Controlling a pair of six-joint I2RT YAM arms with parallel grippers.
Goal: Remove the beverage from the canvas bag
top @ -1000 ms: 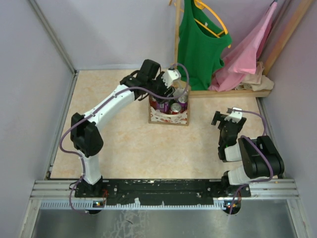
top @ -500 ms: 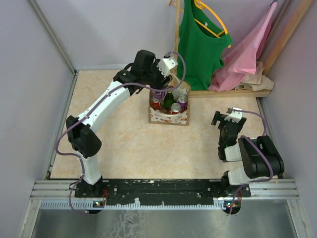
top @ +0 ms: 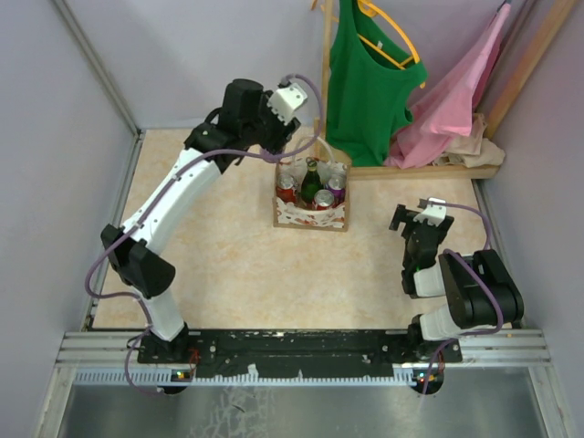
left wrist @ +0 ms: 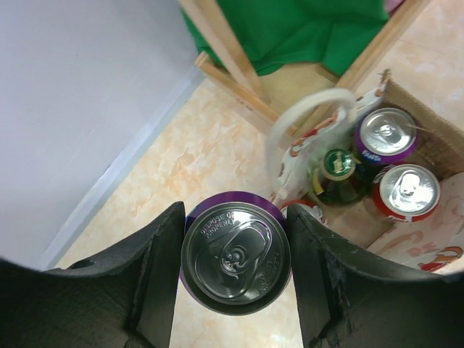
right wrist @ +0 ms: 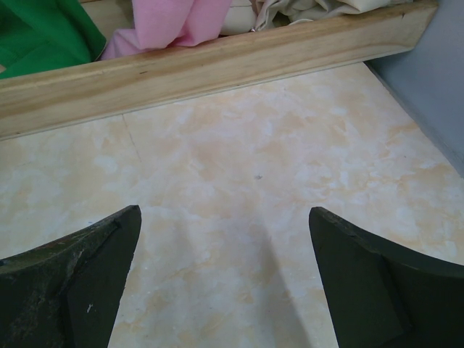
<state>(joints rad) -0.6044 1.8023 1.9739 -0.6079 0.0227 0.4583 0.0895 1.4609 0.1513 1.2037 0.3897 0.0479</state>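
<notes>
the table [top: 228, 255] is hemmed by grey walls [top: 182, 55] on the left, far and right sides. a wooden rack [top: 326, 91] carrying a green top [top: 365, 82] and a pink garment [top: 456, 100] fills the far right corner. the canvas bag [top: 312, 214] stands upright at far centre, mouth up, just beside the rack's base. bare tabletop lies to its left and on its near side.

the left gripper [left wrist: 233, 217] has its fingers closed against both sides of a purple can [left wrist: 235, 250]. the can hangs just left of the bag's looped handle [left wrist: 304, 123], with its long axis vertical and its lid facing up. inside the bag stand a green bottle [left wrist: 338, 170], a second purple can [left wrist: 388, 134] and two red cans [left wrist: 406, 190].

the right gripper [right wrist: 223, 214] sits near right, well apart from the bag, fingers spread wide over bare table and holding nothing.
</notes>
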